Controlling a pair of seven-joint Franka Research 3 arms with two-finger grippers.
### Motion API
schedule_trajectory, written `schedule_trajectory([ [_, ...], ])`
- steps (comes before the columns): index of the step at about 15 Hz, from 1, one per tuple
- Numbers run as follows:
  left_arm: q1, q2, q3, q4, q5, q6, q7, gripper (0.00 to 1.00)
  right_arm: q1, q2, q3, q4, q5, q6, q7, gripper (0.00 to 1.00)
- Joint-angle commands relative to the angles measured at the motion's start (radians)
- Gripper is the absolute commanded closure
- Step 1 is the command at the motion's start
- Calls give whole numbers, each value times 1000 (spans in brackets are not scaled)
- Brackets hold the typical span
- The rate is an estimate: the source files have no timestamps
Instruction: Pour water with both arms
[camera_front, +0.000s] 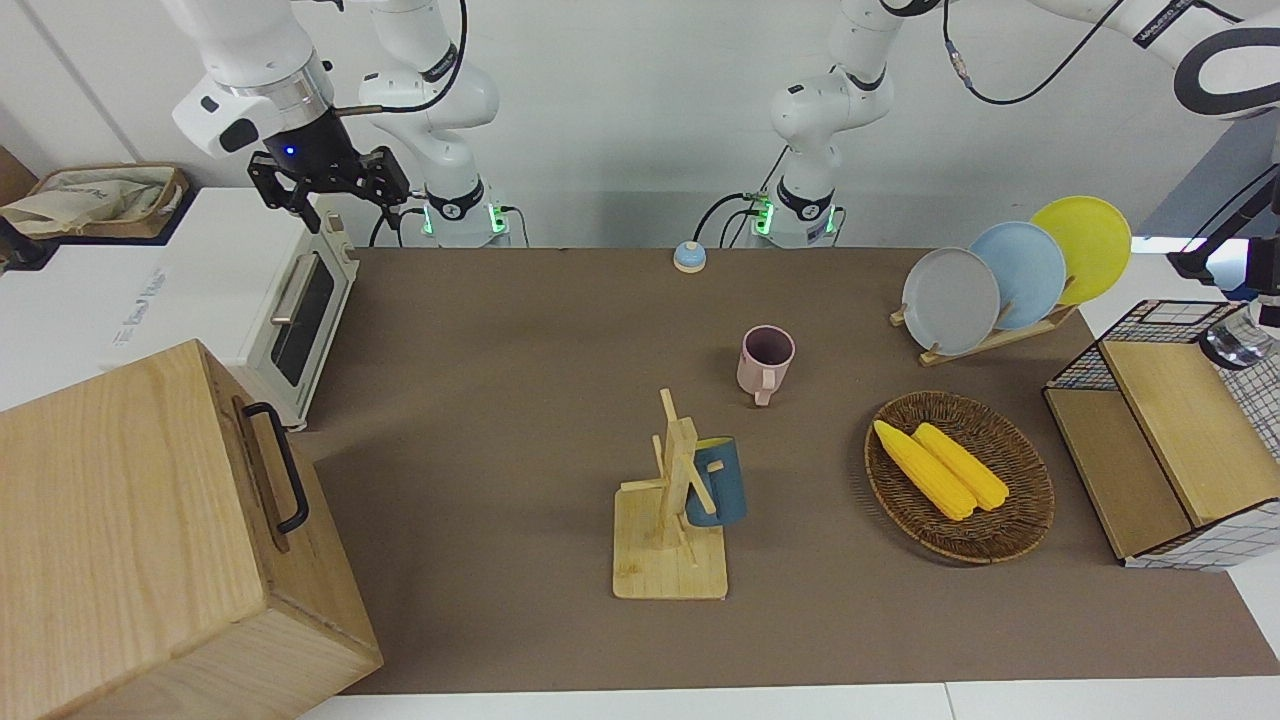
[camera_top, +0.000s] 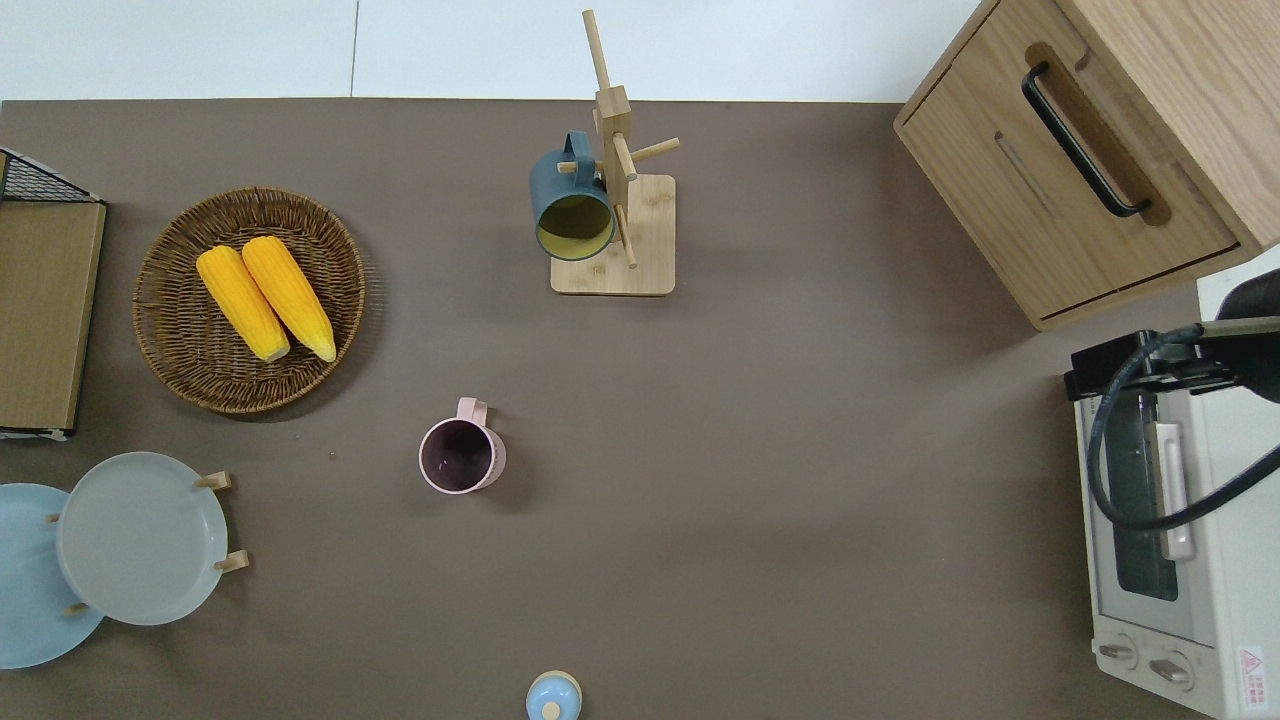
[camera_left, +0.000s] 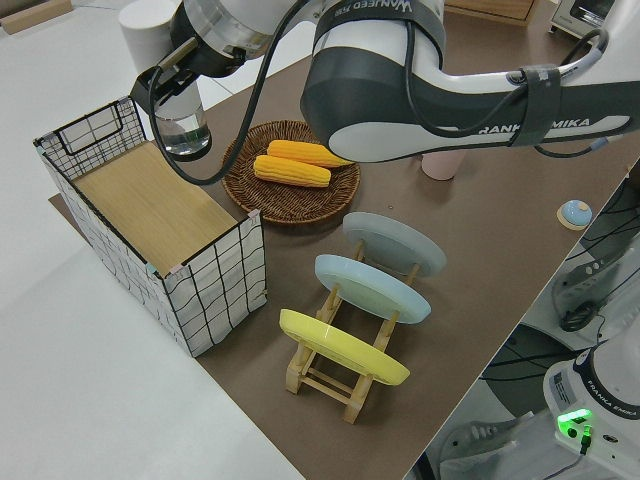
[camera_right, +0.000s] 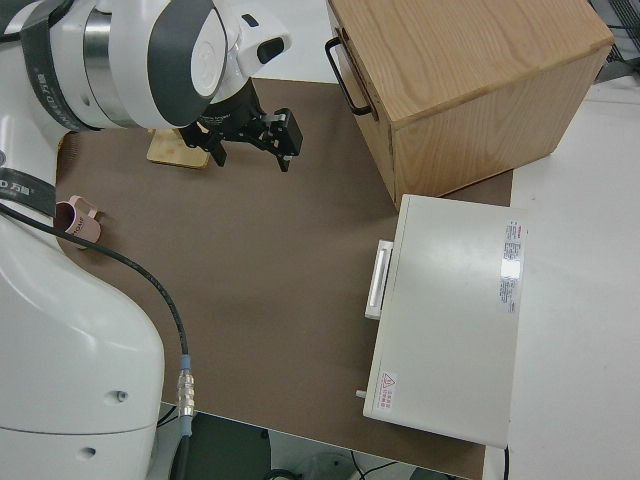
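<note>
Left pincer (camera_left: 172, 88) grips a white container with a clear lower part, holding it up over the wire crate (camera_left: 160, 215). Right pincer (camera_front: 330, 185) hangs wide open and empty above the toaster oven (camera_front: 300, 300). Pink cup (camera_top: 460, 457) stands mid-tabletop (camera_top: 800, 450).

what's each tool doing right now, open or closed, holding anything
Left tool: closed on a white container with a clear lower part over the wire basket.
Right tool: open, empty, by the toaster oven.

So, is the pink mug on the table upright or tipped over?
Upright. The pink mug stands on its base on the table, its round mouth facing up in the overhead view, with its inside looking empty.
</note>
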Motion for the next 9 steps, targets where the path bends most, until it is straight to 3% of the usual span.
schedule_trajectory([
  [1, 32, 60, -3, 53, -102, 49, 150, 1000, -3, -19, -3, -26, 20, 11, -22, 13],
  [4, 54, 96, -5, 51, -185, 80, 291, 1000, -3, -19, -3, -26, 20, 11, -22, 13],
  [9, 59, 132, -14, 13, -277, 178, 410, 1000, -3, -19, -3, -26, 20, 11, -22, 13],
])
